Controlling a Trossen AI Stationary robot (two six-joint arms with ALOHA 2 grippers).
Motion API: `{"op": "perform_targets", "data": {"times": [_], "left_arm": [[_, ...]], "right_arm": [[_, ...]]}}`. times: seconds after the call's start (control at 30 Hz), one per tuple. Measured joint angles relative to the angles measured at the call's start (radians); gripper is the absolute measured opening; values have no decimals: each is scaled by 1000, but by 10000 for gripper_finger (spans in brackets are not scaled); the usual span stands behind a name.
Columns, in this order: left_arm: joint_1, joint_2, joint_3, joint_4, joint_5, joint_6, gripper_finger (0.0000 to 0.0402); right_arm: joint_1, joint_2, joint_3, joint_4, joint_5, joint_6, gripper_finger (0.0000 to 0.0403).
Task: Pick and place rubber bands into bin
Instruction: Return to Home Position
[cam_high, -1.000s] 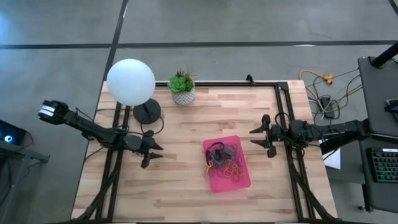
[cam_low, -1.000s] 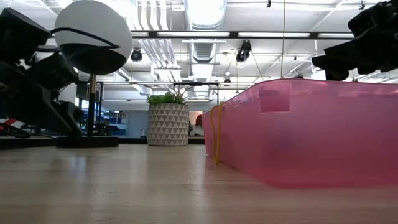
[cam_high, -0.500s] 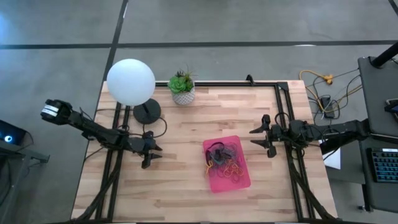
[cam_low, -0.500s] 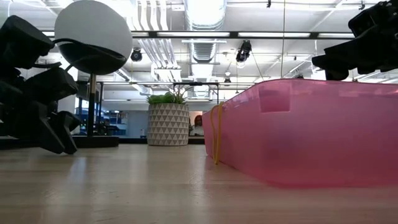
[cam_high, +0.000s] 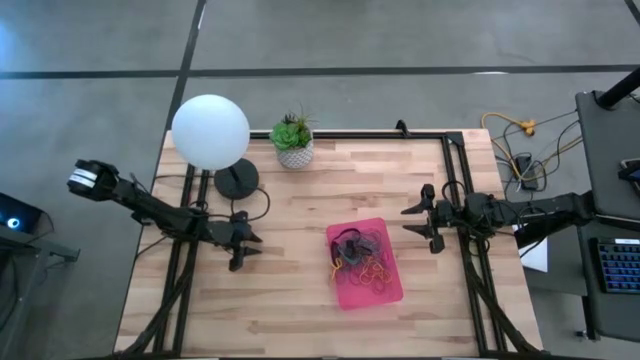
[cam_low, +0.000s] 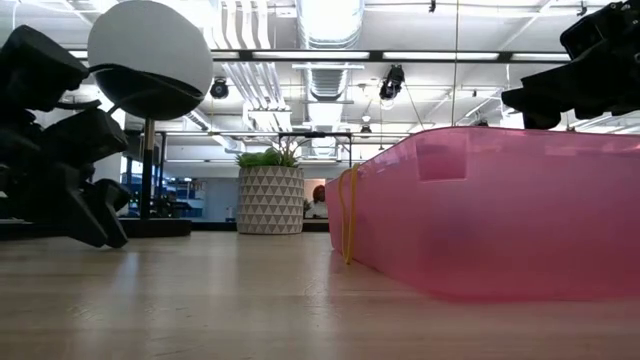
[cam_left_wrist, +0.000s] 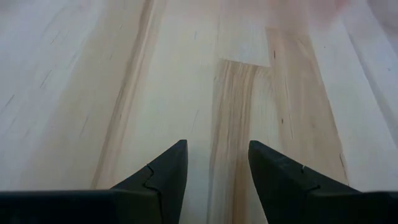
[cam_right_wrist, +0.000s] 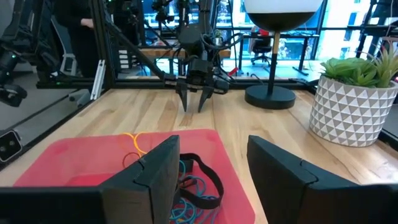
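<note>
Pale plank-wood table (cam_high: 300, 310) stands on a grey concrete floor (cam_high: 400, 40), with an open workshop behind. A shallow translucent pink plastic bin (cam_high: 392, 294) with rounded corners sits mid-table, holding tangled thin rubber bands (cam_high: 366, 262) of mixed colours. Left tool (cam_high: 246, 246), fingers spread, is well apart from the bin. Right tool (cam_high: 410, 221), fingers spread, is near it, not touching.

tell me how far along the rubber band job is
Done: the rubber bands lie piled in the bin, and the high view shows none loose on the table. In hand: nothing; the left hand and right hand flank the bin, open and empty. Left: perhaps one yellow band draped over its rim.
</note>
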Motion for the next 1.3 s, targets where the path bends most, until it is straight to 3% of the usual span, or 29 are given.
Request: {"op": "perform_targets", "data": {"times": [0.33, 1.3], "left_arm": [[0, 3, 7, 115, 5, -1, 157], [0, 5, 9, 117, 1, 0, 157]], "right_arm": [[0, 0, 0, 0, 0, 8, 176], [0, 0, 0, 0, 0, 0, 176]]}}
